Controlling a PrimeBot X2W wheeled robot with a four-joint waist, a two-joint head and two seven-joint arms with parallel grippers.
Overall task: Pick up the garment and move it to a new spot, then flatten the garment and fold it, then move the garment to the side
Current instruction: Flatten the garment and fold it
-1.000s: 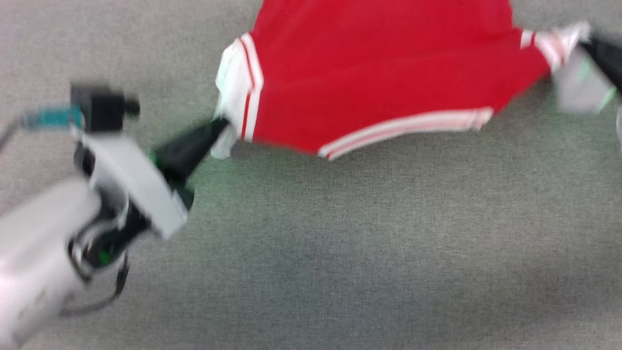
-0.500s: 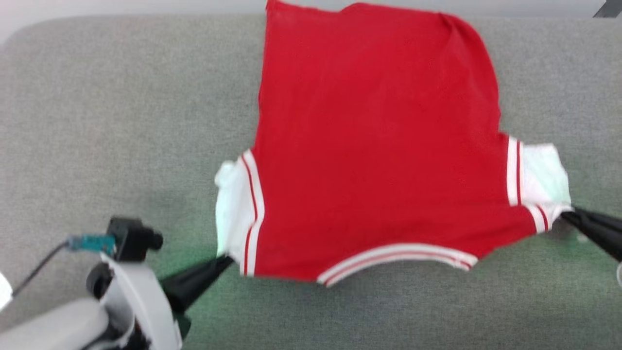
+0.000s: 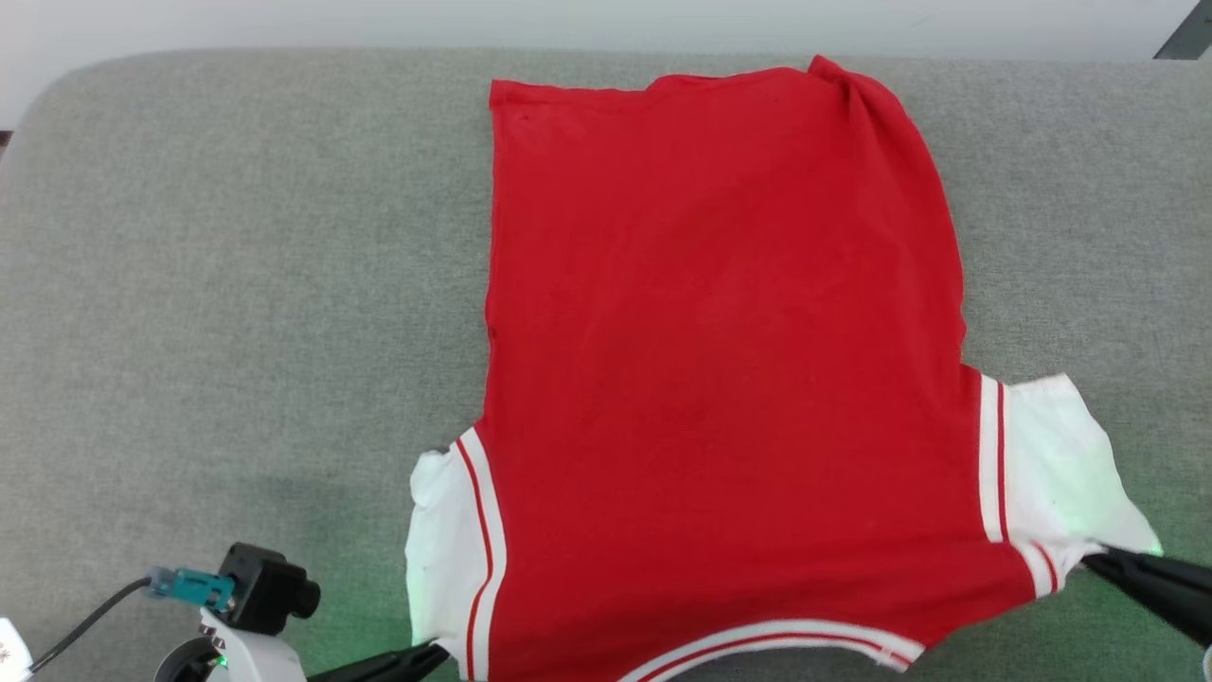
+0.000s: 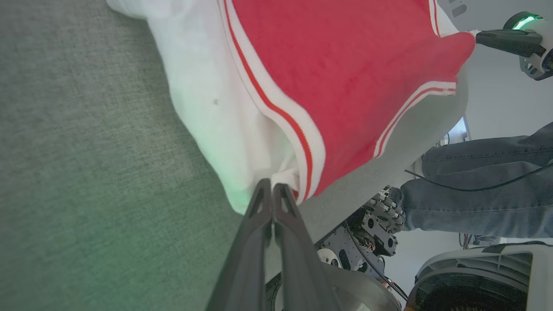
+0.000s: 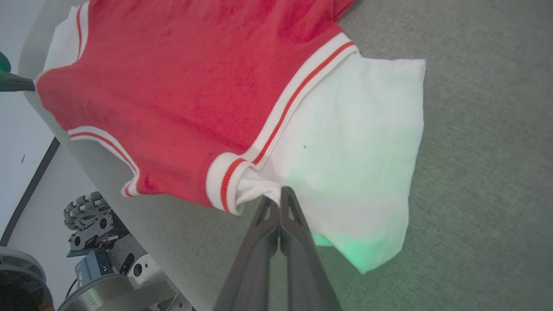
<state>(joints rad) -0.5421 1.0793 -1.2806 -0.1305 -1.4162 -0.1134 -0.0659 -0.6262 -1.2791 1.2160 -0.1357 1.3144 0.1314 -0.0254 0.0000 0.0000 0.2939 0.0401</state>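
I'm watching a wide grey woven pad [image 3: 237,284] with the red garment [image 3: 720,360] lying spread back-up across it, soft knit with white sleeves. Past the pad's near edge, probably a person's denim-clad legs [image 4: 475,190] are showing. My left gripper [image 4: 271,185] is clamping one sleeve beside its ribbed striped trim, and my right gripper [image 5: 280,192] is clamping the other.
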